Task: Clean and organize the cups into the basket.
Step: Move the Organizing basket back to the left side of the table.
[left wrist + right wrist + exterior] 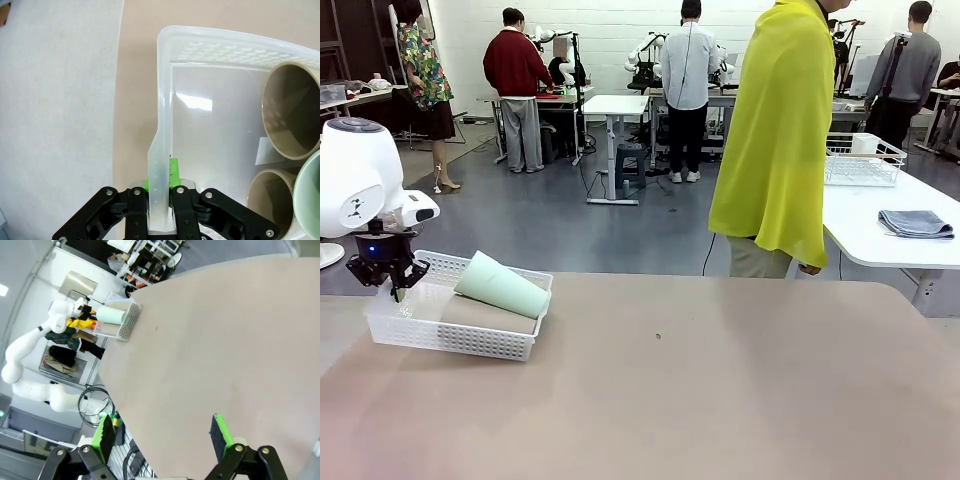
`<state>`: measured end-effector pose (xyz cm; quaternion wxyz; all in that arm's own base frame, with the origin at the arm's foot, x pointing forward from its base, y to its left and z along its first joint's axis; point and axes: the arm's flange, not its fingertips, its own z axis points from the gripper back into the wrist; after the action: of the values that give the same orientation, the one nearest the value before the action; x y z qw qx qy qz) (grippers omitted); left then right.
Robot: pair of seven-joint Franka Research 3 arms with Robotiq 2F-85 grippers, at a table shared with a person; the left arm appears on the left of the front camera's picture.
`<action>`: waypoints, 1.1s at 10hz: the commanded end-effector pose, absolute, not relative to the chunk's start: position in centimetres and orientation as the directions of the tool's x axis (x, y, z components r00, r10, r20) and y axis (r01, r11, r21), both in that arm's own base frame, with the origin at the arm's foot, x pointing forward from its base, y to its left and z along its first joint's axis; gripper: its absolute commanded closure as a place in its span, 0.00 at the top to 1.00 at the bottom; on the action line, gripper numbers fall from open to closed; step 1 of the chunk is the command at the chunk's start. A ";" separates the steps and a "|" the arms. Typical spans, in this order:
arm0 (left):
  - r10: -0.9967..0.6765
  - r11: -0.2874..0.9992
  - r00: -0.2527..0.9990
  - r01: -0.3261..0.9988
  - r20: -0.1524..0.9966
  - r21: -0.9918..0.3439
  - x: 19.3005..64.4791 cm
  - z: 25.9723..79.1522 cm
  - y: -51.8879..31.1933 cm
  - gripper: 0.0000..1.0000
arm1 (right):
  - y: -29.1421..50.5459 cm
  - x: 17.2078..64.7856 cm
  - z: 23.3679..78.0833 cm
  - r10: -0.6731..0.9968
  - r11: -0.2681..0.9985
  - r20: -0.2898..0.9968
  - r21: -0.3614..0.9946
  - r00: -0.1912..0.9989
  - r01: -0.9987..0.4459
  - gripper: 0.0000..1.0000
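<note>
The white mesh basket sits at the table's left end. My left gripper is shut on its left rim. In the left wrist view the green pads pinch the basket's thin wall between them at my left gripper. A mint green cup lies on its side on top of a tan cup in the basket. From the wrist I see two tan cup mouths and the mint cup's rim. My right gripper hangs open over bare table, far from the basket.
A person in a yellow top stands at the table's far edge. A second white table at the right holds a wire basket and a folded grey cloth. The brown tabletop stretches wide to the basket's right.
</note>
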<state>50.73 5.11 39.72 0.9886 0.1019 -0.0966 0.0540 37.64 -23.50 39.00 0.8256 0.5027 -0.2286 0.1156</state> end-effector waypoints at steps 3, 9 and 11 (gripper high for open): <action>0.099 0.983 0.980 -0.123 0.170 0.133 53.8 39.0 7.4 0.06 | -23.4 37.7 38.9 -0.037 0.470 0.493 0.777 0.870 -0.420 1.00; 0.033 0.992 0.985 -0.054 0.171 0.116 54.2 37.8 7.2 1.00 | -23.4 37.7 38.9 -0.037 0.470 0.493 0.777 0.870 -0.420 1.00; 0.027 0.993 0.983 -0.047 0.180 0.108 54.0 38.0 7.3 1.00 | -23.4 37.7 38.9 -0.037 0.470 0.493 0.777 0.870 -0.420 1.00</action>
<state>54.10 6.90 37.72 0.9937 0.0713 -0.0821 0.0278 37.64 -23.49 39.00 0.8256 0.5027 -0.2286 0.1157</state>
